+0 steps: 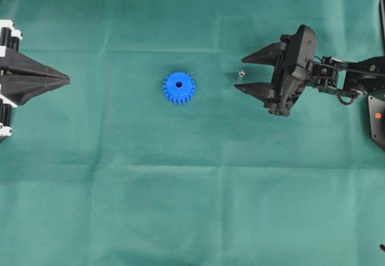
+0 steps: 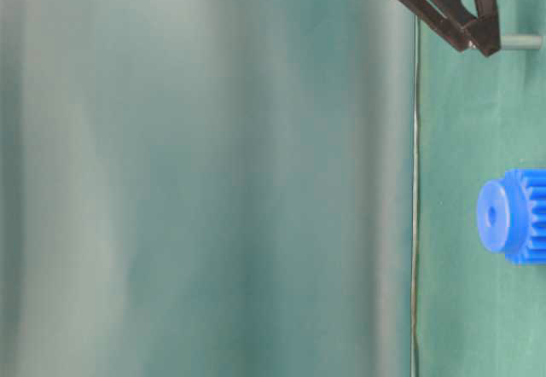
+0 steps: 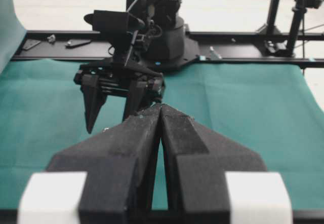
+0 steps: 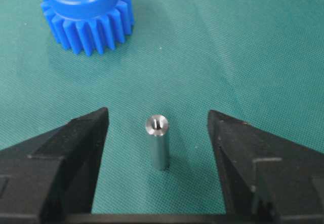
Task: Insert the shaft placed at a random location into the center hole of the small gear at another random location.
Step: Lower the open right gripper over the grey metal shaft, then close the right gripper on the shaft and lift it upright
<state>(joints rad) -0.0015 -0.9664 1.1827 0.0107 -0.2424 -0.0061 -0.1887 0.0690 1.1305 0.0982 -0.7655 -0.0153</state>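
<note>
The small gear (image 1: 178, 87), bright blue, lies flat on the green cloth at the middle, its center hole (image 1: 178, 84) facing up. The shaft (image 4: 158, 140), a short silvery pin, stands upright on the cloth to the gear's right. My right gripper (image 4: 157, 113) is open, one finger on each side of the shaft with a clear gap on both sides. In the overhead view the shaft (image 1: 241, 73) shows as a shiny dot between the right gripper's (image 1: 239, 73) fingertips. My left gripper (image 1: 67, 82) rests at the left edge, shut and holding nothing, far from the gear.
Green cloth (image 1: 192, 206) covers the whole table, with faint fold lines. The right arm's base and black rail (image 3: 228, 36) stand beyond the cloth's far edge in the left wrist view. A black mount with a red dot (image 1: 378, 117) sits at the right edge.
</note>
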